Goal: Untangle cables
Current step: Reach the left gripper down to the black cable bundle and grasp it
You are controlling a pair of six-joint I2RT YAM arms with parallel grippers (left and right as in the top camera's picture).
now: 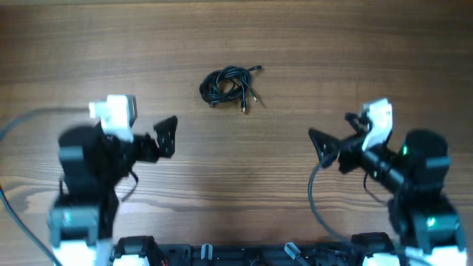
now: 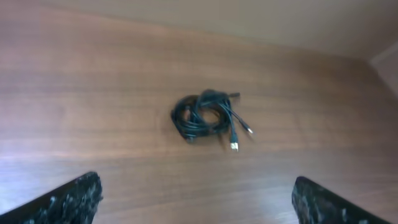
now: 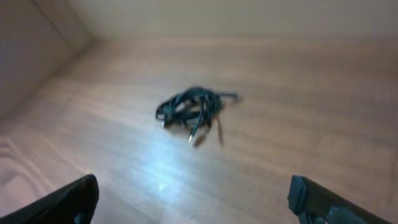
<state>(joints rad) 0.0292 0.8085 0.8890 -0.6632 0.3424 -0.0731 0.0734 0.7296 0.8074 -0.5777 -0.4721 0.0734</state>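
At table (image 1: pixel 384 44) centre — cables (image 1: pixel 230 86): one bundle | jaws: two pairs, open

black cables (image 1: pixel 230 86), brown wood-grain table (image 1: pixel 369 52)

cables (image 3: pixel 189 107) blurred, tangle's crossings indistinct

Black cables (image 1: pixel 230 86), bundled, mid-table
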